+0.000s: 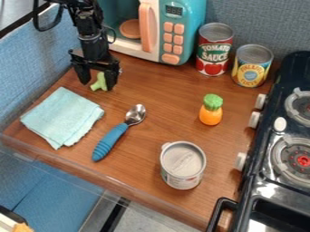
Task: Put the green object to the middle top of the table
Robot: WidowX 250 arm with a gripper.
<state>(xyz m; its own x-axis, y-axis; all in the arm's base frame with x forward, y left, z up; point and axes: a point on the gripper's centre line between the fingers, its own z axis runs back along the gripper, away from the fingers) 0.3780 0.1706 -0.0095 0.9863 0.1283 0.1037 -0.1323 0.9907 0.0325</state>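
Closing the black gripper, which looks wide open, could make the green toy between its fingers in the upper left of the frame tip or slip out, because it leans and has a bumpy shape.

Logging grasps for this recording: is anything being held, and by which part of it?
The green object is at the gripper, but whether it is held, and by which part, cannot be told.
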